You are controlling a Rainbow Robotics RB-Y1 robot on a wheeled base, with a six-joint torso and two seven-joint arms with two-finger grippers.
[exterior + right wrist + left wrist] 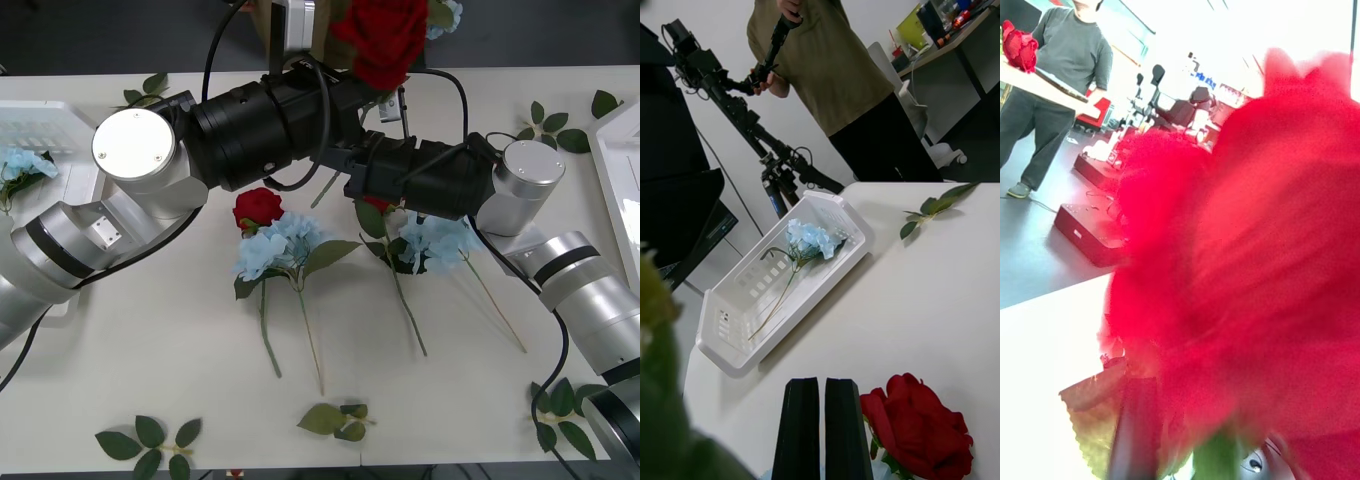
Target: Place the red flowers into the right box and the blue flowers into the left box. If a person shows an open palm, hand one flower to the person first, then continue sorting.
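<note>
My left end effector (385, 95) pinched a red rose (381, 38) by its stem, held high over the tabletop (180, 360), with the right box (622, 170) far off toward my right arm's side.

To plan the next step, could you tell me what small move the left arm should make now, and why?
Probably open the left gripper to leave the rose to the right gripper: it holds a red rose raised clear of the table, and red flowers belong in the right box.
</note>
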